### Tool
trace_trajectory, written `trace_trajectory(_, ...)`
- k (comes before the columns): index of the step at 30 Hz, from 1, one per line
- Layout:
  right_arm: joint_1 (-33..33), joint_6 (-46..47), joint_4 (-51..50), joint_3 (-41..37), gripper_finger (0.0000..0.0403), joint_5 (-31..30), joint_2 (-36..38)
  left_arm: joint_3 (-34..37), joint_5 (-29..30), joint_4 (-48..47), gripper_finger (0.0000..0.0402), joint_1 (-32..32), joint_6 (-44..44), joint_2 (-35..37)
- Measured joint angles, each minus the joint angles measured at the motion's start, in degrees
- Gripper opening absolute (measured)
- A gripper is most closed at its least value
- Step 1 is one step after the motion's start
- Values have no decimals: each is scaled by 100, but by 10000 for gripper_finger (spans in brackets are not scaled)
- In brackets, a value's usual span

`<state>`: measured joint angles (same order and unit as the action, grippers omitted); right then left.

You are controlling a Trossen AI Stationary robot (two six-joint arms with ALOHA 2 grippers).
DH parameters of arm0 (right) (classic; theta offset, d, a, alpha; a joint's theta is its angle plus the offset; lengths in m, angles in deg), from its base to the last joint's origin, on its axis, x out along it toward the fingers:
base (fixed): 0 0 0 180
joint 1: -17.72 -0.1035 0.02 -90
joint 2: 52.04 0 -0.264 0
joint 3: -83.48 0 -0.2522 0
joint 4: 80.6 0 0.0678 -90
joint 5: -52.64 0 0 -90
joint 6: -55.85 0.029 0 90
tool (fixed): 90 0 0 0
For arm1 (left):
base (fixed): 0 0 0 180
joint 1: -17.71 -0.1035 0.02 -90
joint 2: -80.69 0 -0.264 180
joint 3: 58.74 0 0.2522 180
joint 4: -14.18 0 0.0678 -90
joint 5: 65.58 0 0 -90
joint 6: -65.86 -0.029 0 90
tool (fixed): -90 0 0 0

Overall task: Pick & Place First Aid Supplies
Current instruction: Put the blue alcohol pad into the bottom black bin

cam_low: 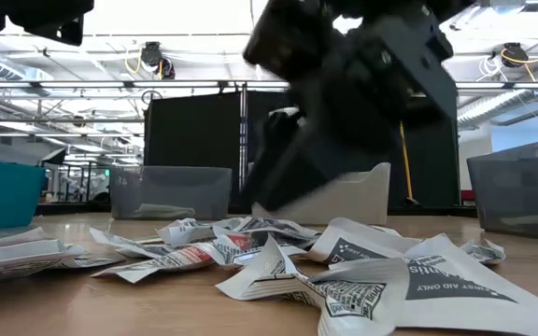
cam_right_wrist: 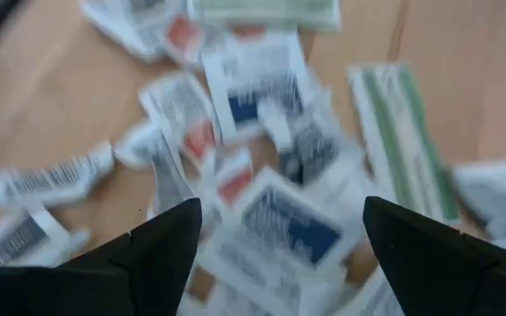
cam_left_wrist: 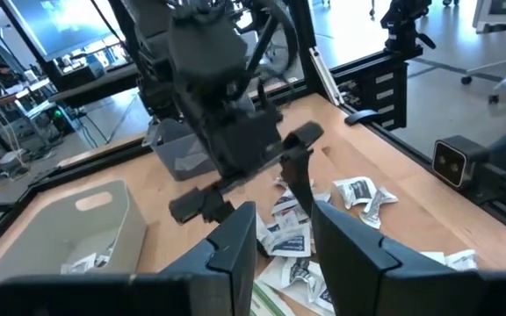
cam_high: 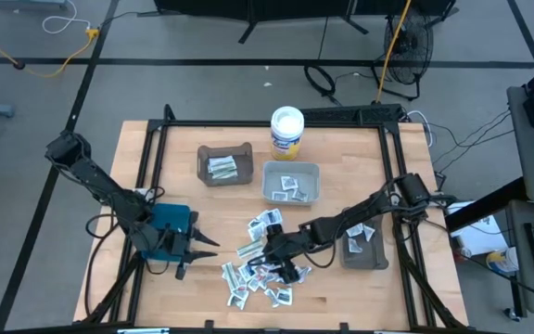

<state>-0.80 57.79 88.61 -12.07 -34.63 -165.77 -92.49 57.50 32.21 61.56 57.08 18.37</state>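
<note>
Hovering with its jaws spread wide and empty, the right gripper point(cam_high: 281, 263) hangs low over the first aid supplies point(cam_high: 260, 264), a loose heap of packets at the lower centre of the desk point(cam_high: 341, 297) in the high view. The left gripper point(cam_high: 202, 246) waits lower left, jaws partly apart, holding nothing.

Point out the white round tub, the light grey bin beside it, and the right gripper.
white round tub point(cam_high: 287, 122), high view, on its lid.
light grey bin point(cam_high: 292, 168), high view, on its far rim.
right gripper point(cam_high: 276, 261), high view, between its open fingertips.
</note>
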Motion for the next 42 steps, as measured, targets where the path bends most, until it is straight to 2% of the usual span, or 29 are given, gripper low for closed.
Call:
trace_trajectory(19,-35,156,-165,6,316,-238,-151,0,-21,-23,120,1,183,0)
trace_trajectory(35,-37,189,-216,7,315,-121,-273,0,-20,-72,120,0,253,-4)
trace_trajectory(42,-35,182,-244,7,296,-123,-273,0,-20,-79,120,0,269,-4)
